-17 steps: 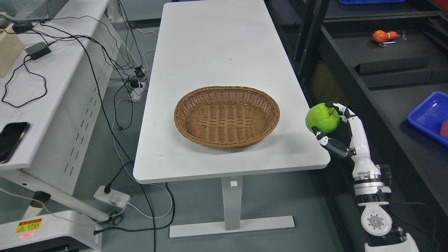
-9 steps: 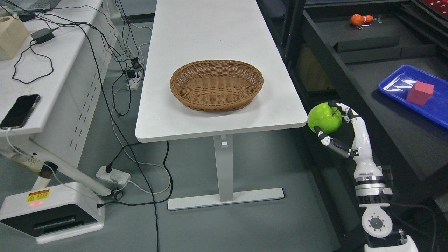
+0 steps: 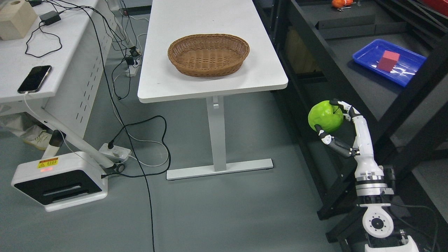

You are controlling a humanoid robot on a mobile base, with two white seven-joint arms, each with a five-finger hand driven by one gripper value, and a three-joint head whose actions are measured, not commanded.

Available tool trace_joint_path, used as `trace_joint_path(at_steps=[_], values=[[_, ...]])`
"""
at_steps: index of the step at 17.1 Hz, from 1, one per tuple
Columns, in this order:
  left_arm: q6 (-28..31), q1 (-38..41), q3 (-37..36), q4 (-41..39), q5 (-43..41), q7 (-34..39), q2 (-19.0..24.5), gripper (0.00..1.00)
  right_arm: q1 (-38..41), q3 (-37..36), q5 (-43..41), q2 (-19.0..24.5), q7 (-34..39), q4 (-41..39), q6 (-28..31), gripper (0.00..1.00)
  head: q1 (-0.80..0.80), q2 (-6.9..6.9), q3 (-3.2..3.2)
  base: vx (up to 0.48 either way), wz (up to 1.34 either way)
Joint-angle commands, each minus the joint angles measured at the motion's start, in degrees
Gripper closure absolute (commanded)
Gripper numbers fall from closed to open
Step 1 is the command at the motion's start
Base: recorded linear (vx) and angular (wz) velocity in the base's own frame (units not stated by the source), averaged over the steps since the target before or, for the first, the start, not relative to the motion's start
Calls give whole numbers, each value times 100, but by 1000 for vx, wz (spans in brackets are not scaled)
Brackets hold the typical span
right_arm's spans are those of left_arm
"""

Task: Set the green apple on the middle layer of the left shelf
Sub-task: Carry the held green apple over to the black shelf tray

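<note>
My right hand [image 3: 334, 120] comes up from the lower right and is shut on a green apple [image 3: 324, 116], holding it in the air over the floor, clear of the white table [image 3: 210, 80]. The apple is just left of the dark shelf unit [image 3: 353, 80], near its front edge. The left arm is out of view.
An empty wicker basket [image 3: 208, 54] sits on the white table. On the dark shelf lies a blue tray [image 3: 407, 68] with a red block [image 3: 387, 60]; an orange object [image 3: 341, 3] is farther back. A shelf post [image 3: 406, 108] slants right of my hand. Cables, a power strip [image 3: 114, 153] and a white box [image 3: 59, 180] are on the floor.
The whole picture has shifted: the camera has backed away, so table and basket sit higher and smaller. The apple stays in my right hand, now beside the shelf rather than by the table corner.
</note>
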Motion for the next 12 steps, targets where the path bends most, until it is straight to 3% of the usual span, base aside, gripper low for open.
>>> trace_joint_path(at_steps=[1, 6, 12], values=[[3, -1, 0, -1, 0, -1, 100, 0, 194, -36, -5, 27, 6, -73, 0, 100, 0, 0, 0, -403, -148], [3, -1, 0, -1, 0, -1, 100, 0, 265, -62, 4, 1, 6, -73, -193, 100, 0, 0, 0, -315, -396], [3, -1, 0, -1, 0, -1, 100, 0, 256, -176, 4, 53, 6, -73, -193, 100, 0, 0, 0, -172, -837]])
